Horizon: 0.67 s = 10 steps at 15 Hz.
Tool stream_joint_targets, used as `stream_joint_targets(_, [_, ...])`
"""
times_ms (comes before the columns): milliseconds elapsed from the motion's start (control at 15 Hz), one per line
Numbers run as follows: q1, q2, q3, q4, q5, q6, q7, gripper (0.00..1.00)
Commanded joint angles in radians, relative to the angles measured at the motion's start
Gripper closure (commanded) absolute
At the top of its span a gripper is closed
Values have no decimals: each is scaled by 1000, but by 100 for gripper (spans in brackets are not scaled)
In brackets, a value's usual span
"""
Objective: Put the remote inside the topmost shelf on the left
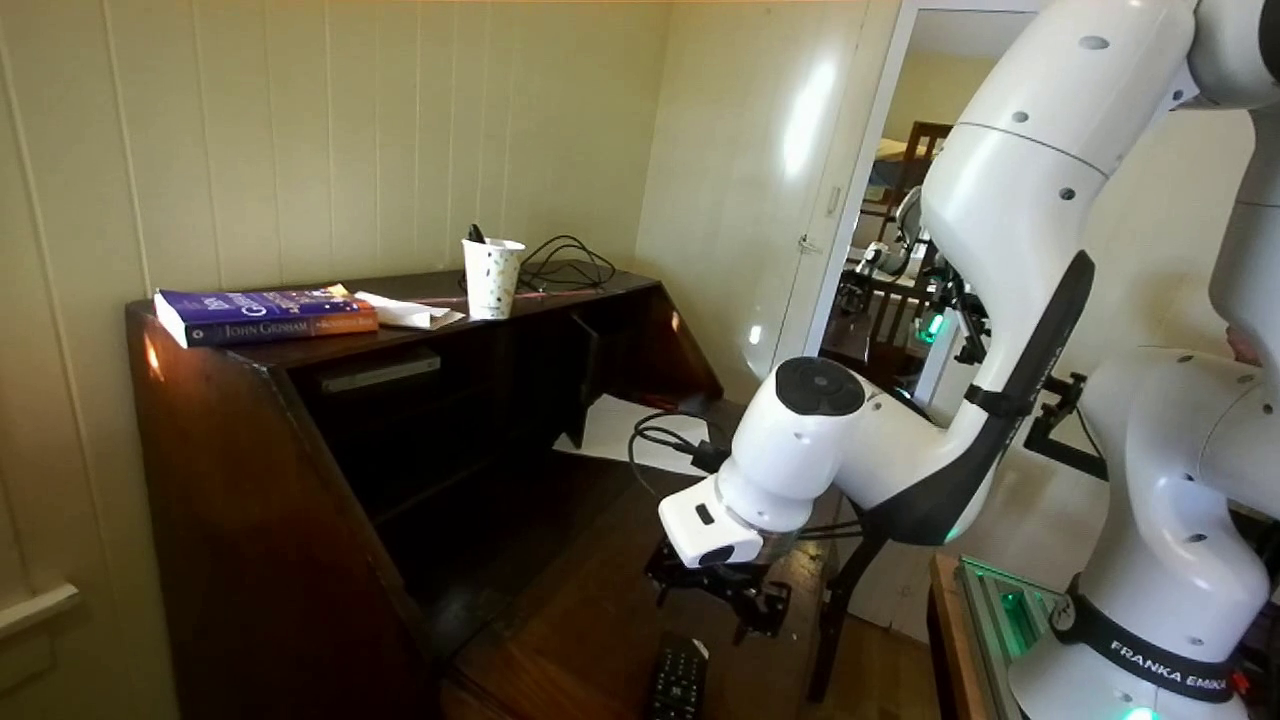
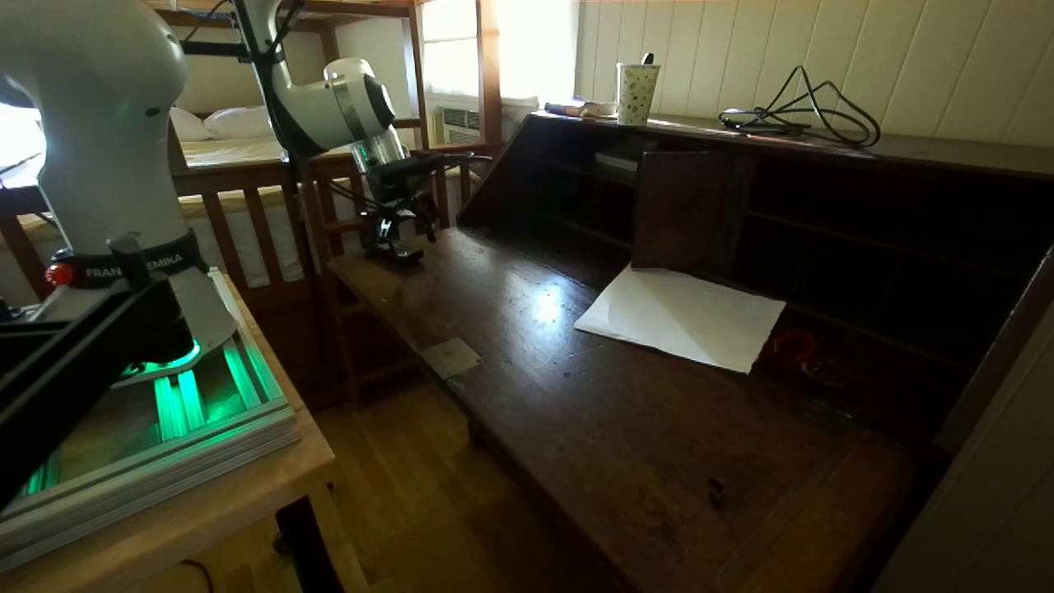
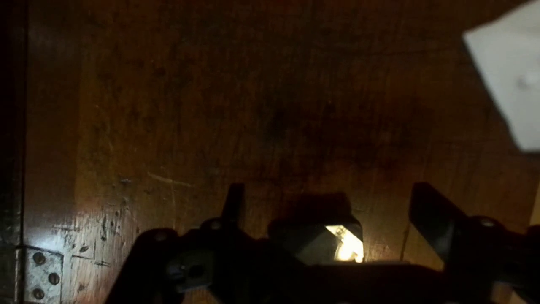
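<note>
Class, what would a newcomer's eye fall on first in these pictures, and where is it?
Probably the big white robot arm, reaching over the dark desk with its jaws open. Next comes the white paper sheet lying low on the desk, then the purple book and speckled cup up on its top. The black remote, also low on the desk, is easier to miss.

There is one robot arm [image 1: 1050, 170], with one gripper [image 3: 327, 185] and two fingers [image 3: 234, 204]. There is one desk [image 2: 527, 387], one remote [image 1: 678, 682], one book [image 1: 265, 315], one speckled cup [image 1: 493, 280], one large white sheet [image 2: 683, 317], one pale flat object [image 1: 380, 374] and one tangle of black cord [image 2: 770, 127] (how many cords make it up is hard to tell). The wrist view shows one hinge plate [image 3: 31, 274] and, on it, three visible screws [image 3: 53, 278].
</note>
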Motion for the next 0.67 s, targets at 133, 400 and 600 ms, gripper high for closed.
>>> stream_joint_targets(133, [-22,-17,7,-14,-10,25,-129,0])
stream_joint_targets(400, [22,5,-20,15,-37,39,-31,0])
stream_joint_targets(600, [78,31,-39,49,-64,39,110,0])
